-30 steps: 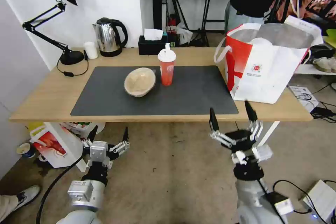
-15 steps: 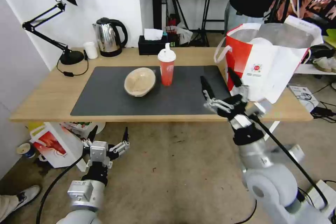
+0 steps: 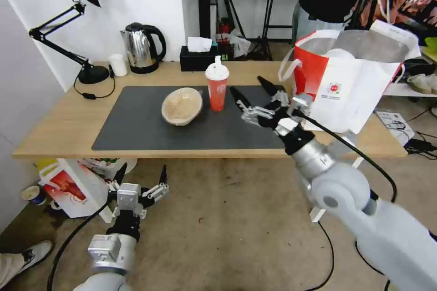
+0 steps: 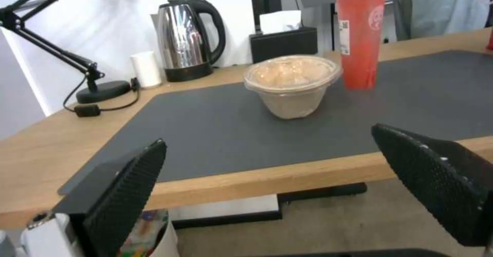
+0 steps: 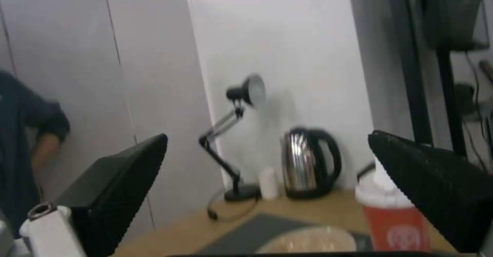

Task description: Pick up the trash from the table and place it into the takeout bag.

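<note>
Your right gripper (image 3: 254, 91), fingers spread wide and empty, hovers right of the red drink cup (image 3: 217, 87); it and the beige pulp bowl (image 3: 181, 106) are not yet bagged.

My right arm stretches forward and to the left, its right gripper (image 3: 256, 92) spread wide and holding nothing — fingers pointing away from me. My left gripper (image 3: 140, 175) hangs low by my side, fingers parted too.

right gripper (image 3: 251, 92) apparently advanced over table (image 3: 59, 127)
</note>
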Robot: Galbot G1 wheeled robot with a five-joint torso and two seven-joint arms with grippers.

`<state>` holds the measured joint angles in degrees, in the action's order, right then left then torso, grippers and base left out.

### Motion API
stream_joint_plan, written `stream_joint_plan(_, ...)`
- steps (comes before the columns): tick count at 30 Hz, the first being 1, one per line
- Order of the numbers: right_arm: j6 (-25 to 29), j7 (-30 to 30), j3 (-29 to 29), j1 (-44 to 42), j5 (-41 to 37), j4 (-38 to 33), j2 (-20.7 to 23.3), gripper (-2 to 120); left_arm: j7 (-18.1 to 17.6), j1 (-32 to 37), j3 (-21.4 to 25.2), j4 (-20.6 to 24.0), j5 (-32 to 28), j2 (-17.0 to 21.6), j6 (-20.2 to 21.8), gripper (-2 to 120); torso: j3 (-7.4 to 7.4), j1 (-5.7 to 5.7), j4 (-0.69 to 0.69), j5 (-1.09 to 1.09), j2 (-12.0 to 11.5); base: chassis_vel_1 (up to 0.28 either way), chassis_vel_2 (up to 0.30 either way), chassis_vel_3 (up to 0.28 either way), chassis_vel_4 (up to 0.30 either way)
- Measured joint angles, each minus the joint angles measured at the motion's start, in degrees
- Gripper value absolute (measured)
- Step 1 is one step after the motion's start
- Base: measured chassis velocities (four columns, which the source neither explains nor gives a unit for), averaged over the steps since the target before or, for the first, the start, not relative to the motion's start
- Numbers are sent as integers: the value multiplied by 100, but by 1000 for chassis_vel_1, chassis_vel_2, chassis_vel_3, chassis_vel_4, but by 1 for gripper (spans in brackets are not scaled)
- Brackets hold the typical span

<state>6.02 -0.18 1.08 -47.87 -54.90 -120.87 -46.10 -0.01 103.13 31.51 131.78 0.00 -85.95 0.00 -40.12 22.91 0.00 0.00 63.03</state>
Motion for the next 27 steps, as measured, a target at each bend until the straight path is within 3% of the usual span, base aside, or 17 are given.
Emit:
stream_joint_plan(7, -307, 389, 704, 746, 58, 435, -92, 100, 0, 0, 0, 0, 0, 1, 0, 100, 0, 0, 1, 0, 0, 0, 0, 0, 0)
stream_joint_plan(27, -829, 879, 1182, 1439, 93, 898, -12, 100, 0, 0, 0, 0, 0, 1, 0, 100, 1, 0, 0, 0, 0, 0, 0, 0, 0)
